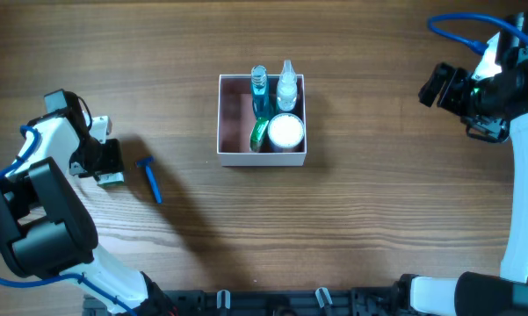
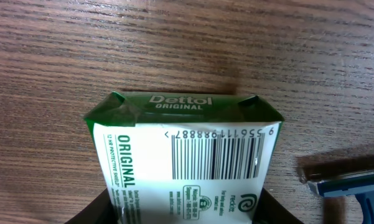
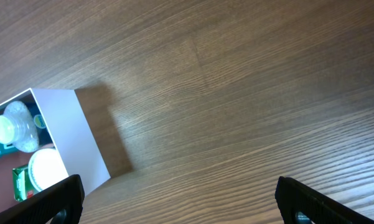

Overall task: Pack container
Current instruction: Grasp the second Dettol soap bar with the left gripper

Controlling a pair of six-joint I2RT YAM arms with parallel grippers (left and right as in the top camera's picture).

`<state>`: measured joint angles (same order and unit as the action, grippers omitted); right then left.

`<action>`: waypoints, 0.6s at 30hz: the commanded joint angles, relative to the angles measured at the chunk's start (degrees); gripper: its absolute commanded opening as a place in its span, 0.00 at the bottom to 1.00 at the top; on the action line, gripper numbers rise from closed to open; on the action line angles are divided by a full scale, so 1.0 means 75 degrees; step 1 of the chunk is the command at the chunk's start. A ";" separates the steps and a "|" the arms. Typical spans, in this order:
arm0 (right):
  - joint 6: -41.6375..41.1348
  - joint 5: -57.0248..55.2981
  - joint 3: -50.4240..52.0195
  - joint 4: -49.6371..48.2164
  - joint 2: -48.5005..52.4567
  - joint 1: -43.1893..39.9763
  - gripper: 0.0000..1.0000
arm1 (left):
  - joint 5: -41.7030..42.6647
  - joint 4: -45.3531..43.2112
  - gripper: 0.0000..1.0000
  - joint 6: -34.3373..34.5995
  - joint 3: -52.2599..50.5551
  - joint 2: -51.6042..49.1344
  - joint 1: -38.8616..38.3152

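Observation:
The container (image 1: 235, 154) sits mid-table, white walls, pink inside. It holds a blue bottle (image 1: 260, 88), a clear bottle (image 1: 286, 83), a white-lidded jar (image 1: 286, 131) and a green packet (image 1: 259, 133). It also shows in the right wrist view (image 3: 81, 134). My left gripper (image 1: 110, 165) at the far left is shut on a green-and-white Dettol soap box (image 2: 183, 152), low over the table. A blue razor (image 1: 149, 178) lies just right of it, seen also in the left wrist view (image 2: 351, 190). My right gripper (image 1: 439, 85) is open and empty at the far right, above the table.
The wooden table (image 1: 378, 219) spreads around the container. The arm bases stand at the bottom edge.

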<state>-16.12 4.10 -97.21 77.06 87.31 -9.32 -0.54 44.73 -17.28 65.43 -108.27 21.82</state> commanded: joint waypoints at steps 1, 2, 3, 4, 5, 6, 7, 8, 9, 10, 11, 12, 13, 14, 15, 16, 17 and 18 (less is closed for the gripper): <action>0.0157 0.0096 -0.0020 0.0003 0.0067 -0.0003 1.00 | 0.0093 0.0052 0.17 -0.0038 -0.0093 -0.0280 0.0035; 0.0160 0.0096 -0.0020 0.0003 0.0067 -0.0003 1.00 | 0.0096 0.0067 0.14 -0.0038 -0.0093 -0.0277 0.0032; 0.0157 0.0096 -0.0020 0.0003 0.0067 -0.0003 1.00 | 0.0096 0.0070 0.12 -0.0038 -0.0093 -0.0265 0.0026; 0.0157 0.0096 -0.0020 0.0003 0.0067 -0.0003 1.00 | 0.0096 0.0073 0.11 -0.0035 -0.0087 -0.0256 0.0017; 0.0160 0.0096 -0.0020 0.0003 0.0067 -0.0003 1.00 | 0.0096 0.0099 0.10 -0.0035 -0.0064 -0.0236 0.0006; 0.0157 0.0096 -0.0020 0.0003 0.0067 -0.0003 1.00 | 0.0099 0.0108 0.09 -0.0032 -0.0041 -0.0201 -0.0020; 0.0157 0.0096 -0.0020 0.0003 0.0067 -0.0003 1.00 | 0.0099 0.0128 0.07 -0.0009 0.0003 -0.0149 -0.0061; 0.0157 0.0096 -0.0020 0.0003 0.0067 -0.0003 1.00 | 0.0099 0.0157 0.04 0.0041 0.0073 -0.0082 -0.0108; 0.0157 0.0096 -0.0020 0.0000 0.0067 -0.0003 1.00 | 0.0093 0.0187 0.04 0.0169 0.0166 0.0003 -0.0172; 0.0157 0.0096 -0.0020 0.0003 0.0067 -0.0003 1.00 | 0.0099 0.0242 0.04 0.0236 0.0280 0.0099 -0.0242; 0.0157 0.0096 -0.0020 0.0003 0.0067 -0.0003 1.00 | 0.0093 0.0318 0.04 0.0350 0.0405 0.0210 -0.0318; 0.0154 0.0096 -0.0020 0.0003 0.0067 -0.0003 1.00 | 0.0096 0.0399 0.04 0.0443 0.0542 0.0332 -0.0396; 0.0157 0.0096 -0.0020 -0.0003 0.0067 -0.0003 1.00 | 0.0093 0.0507 0.04 0.0603 0.0694 0.0472 -0.0487; 0.0152 0.0096 -0.0020 -0.0003 0.0067 -0.0003 1.00 | 0.0093 0.0659 0.04 0.0851 0.0892 0.0644 -0.0595; 0.0152 0.0096 -0.0020 -0.0003 0.0067 -0.0003 1.00 | 0.0090 0.0766 0.04 0.1037 0.1023 0.0758 -0.0662; 0.0149 0.0096 -0.0020 -0.0003 0.0067 -0.0003 1.00 | 0.0093 0.0918 0.04 0.1309 0.1201 0.0912 -0.0749; 0.0149 0.0096 -0.0020 -0.0003 0.0067 -0.0003 1.00 | 0.0096 0.1096 0.04 0.1614 0.1381 0.1070 -0.0848; 0.0152 0.0099 -0.0020 -0.0003 0.0067 -0.0003 1.00 | 0.0102 0.1265 0.04 0.1830 0.1559 0.1230 -0.0950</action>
<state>-16.12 4.10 -97.19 77.12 87.31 -9.32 -0.54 51.66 -11.49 71.26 -105.62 17.06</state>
